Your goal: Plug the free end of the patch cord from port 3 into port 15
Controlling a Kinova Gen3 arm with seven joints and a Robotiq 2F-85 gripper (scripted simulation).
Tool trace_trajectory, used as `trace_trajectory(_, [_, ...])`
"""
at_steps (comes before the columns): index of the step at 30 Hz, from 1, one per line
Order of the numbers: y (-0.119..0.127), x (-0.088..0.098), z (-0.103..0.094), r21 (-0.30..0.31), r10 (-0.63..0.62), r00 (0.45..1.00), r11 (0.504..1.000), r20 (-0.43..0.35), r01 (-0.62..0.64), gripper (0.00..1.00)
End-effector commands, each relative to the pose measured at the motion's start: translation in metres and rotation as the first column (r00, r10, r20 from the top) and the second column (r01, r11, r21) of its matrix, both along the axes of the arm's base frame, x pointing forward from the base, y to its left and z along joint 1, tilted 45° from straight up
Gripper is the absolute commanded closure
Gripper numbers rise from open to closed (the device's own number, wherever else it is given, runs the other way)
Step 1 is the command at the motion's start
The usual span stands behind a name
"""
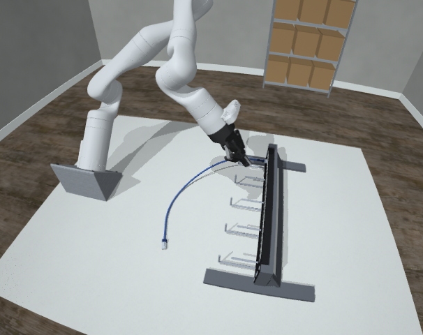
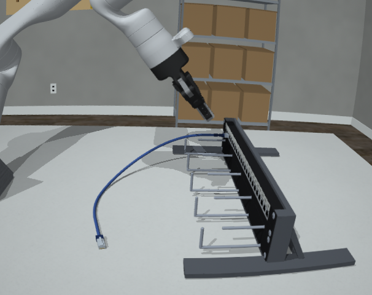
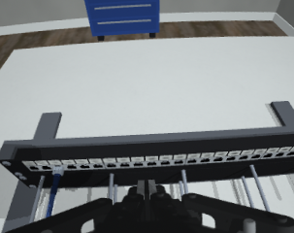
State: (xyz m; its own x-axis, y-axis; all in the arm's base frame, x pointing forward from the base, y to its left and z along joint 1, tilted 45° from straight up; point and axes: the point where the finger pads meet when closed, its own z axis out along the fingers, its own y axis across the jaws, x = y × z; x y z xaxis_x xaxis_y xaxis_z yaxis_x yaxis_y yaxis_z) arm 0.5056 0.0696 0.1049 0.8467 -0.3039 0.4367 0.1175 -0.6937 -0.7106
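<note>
A black patch panel rack [image 1: 276, 202] [image 2: 283, 235] [image 3: 137, 146] stands on two grey feet on the white table [image 1: 96, 252]. A blue patch cord [image 1: 183, 190] [image 2: 123, 168] [image 3: 53, 190] is plugged into a port near the rack's left end, seen in the wrist view [image 3: 57, 169]. It arcs away over the table. Its free end, a clear plug [image 1: 164, 244] [image 2: 99, 241], lies on the table far from the rack. My gripper [image 1: 245, 162] [image 2: 208, 115] [image 3: 147, 191] is shut and empty. It hovers tilted just before the rack's face near the plugged end, above the cord.
Thin grey cable-management bars [image 1: 240, 205] [image 2: 211, 190] stick out from the rack's front towards the cord. The arm's base [image 1: 85, 180] stands at the table's left. A shelf with boxes [image 1: 305, 43] stands behind the table, and a blue cabinet [image 3: 122, 16] beyond the rack.
</note>
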Motion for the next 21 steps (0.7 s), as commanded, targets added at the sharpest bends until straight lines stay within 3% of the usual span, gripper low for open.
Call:
trace_trajectory(1, [-0.020, -0.005, 0.018, -0.002, -0.022, 1.000, 1.000, 0.016, 0.022, 1.00])
trace_trajectory(8, [-0.048, -0.029, 0.042, -0.002, -0.022, 1.000, 1.000, 0.016, 0.022, 1.00])
trace_trajectory(21, [-0.064, -0.042, 0.055, -0.002, -0.022, 1.000, 1.000, 0.016, 0.022, 1.00])
